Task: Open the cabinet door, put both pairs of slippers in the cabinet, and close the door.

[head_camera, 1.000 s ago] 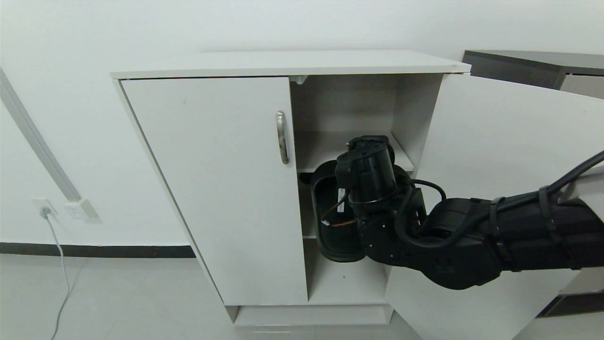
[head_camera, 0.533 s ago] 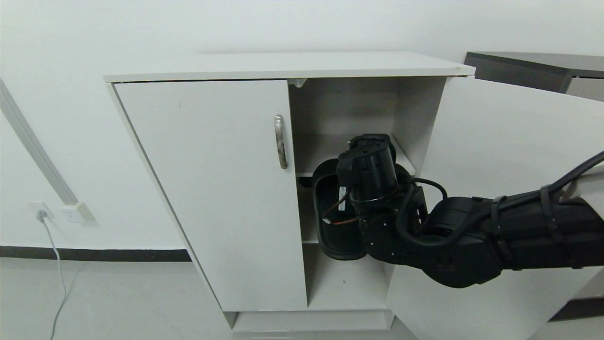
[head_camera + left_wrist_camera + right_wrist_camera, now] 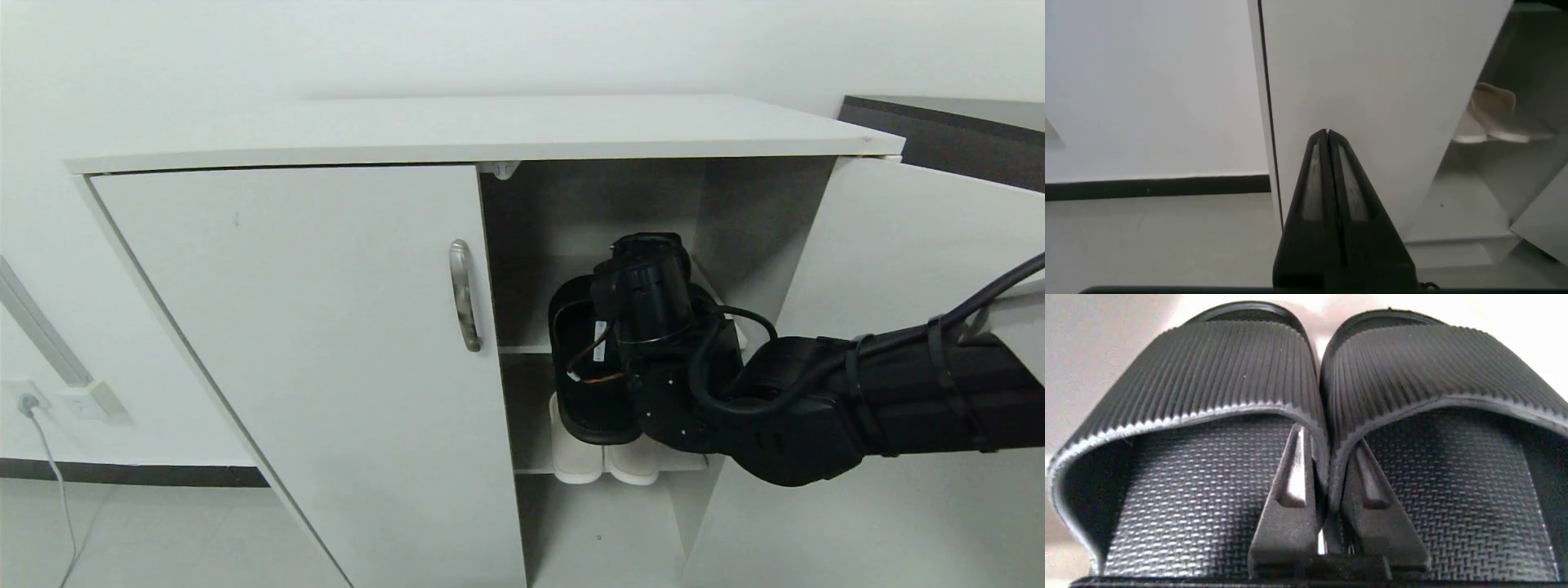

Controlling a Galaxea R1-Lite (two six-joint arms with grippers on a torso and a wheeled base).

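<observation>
A white cabinet (image 3: 490, 122) stands against the wall, its left door (image 3: 310, 343) closed and its right door (image 3: 898, 261) swung open. My right arm reaches into the open side. In the right wrist view my right gripper (image 3: 1329, 441) is shut on the touching inner edges of a pair of black slippers (image 3: 1233, 392). The black slippers (image 3: 584, 367) are held about level in front of the shelves. A white pair of slippers (image 3: 604, 464) lies on the middle shelf below them. My left gripper (image 3: 1327, 139) is shut on nothing, in front of the closed door (image 3: 1372, 82), with the white slippers (image 3: 1490, 114) off to its side.
The closed door carries a metal handle (image 3: 463, 296) near the opening. A wall socket with a cable (image 3: 24, 404) sits low on the left. A dark grey desk (image 3: 947, 122) stands behind the open door. The bottom compartment (image 3: 604, 531) holds nothing.
The head camera has moved closer, so the whole picture shifted and the white slippers came into sight. The black slippers stay in the right gripper, now closer to the shelves.
</observation>
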